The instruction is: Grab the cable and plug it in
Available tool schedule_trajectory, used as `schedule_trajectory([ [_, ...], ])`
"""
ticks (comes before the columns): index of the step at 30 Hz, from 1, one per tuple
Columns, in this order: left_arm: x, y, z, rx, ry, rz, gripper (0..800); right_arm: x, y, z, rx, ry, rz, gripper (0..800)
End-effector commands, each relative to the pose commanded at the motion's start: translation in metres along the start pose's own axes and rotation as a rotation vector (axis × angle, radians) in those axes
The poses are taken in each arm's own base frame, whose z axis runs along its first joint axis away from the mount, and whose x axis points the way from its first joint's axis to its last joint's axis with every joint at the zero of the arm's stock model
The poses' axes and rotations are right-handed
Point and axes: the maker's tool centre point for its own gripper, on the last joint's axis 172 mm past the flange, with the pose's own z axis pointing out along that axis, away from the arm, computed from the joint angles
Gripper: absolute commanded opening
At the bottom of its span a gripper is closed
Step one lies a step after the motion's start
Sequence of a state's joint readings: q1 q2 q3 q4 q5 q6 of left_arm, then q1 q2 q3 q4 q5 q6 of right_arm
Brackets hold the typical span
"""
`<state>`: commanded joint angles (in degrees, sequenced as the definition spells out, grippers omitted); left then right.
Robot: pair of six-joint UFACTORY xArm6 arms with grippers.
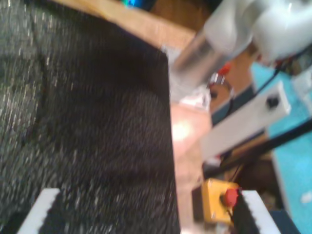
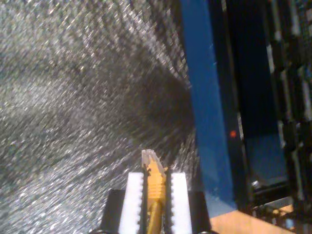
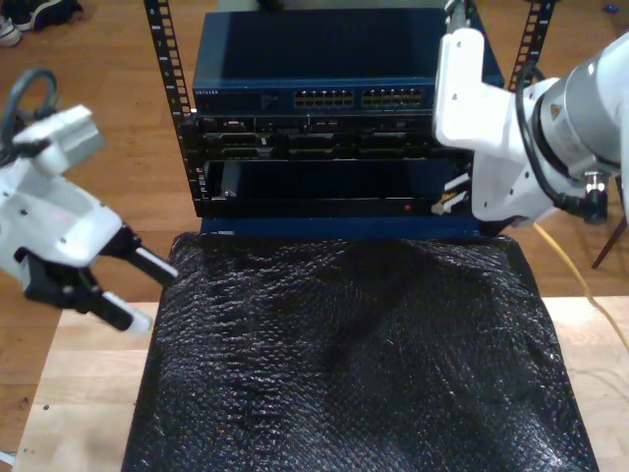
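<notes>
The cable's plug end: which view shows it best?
The second wrist view: the cable sits clamped between my second gripper's white pads, plug tip pointing out. The exterior view shows its yellow length trailing at the right. The first wrist view looks at the black mat.

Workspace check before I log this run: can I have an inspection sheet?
Surface: black mat on a wooden table.
Job's things: yellow cable with clear plug, pinched upright in my second tool; rack switch with port rows behind the mat.
Clutter: nothing seen on the mat.
Grippers: my first tool open over the mat.
Cables: the yellow cable trails down the exterior view's right.
Surroundings: yellow box with red button; wood floor.
</notes>
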<state>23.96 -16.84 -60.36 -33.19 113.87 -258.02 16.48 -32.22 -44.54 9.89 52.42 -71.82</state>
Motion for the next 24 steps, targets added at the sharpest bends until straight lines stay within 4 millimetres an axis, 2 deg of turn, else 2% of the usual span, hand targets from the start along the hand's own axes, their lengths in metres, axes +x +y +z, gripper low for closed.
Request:
schedule_trajectory([
  [3, -0.019, 0.003, -0.005, 0.011, -0.050, 0.020, 800, -0.006, -0.007, 0.005, 0.034, -0.023, 0.017, 0],
  [11, -0.089, 0.012, -0.031, 0.076, -0.085, 0.063, 800, -0.012, -0.012, 0.007, 0.051, -0.053, 0.007, 0],
  [14, -0.121, 0.023, -0.042, 0.086, -0.131, 0.072, 800, -0.012, -0.012, 0.007, 0.054, -0.054, 0.008, 0],
  [17, -0.144, 0.035, -0.048, 0.083, -0.148, 0.099, 800, -0.012, -0.014, 0.008, 0.060, -0.056, 0.019, 0],
  [20, -0.169, 0.053, -0.044, 0.082, -0.119, 0.126, 800, -0.013, -0.016, 0.008, 0.067, -0.058, 0.021, 0],
  [24, -0.203, 0.086, -0.021, 0.039, -0.099, 0.151, 800, -0.013, -0.017, 0.009, 0.071, -0.058, 0.022, 0],
])
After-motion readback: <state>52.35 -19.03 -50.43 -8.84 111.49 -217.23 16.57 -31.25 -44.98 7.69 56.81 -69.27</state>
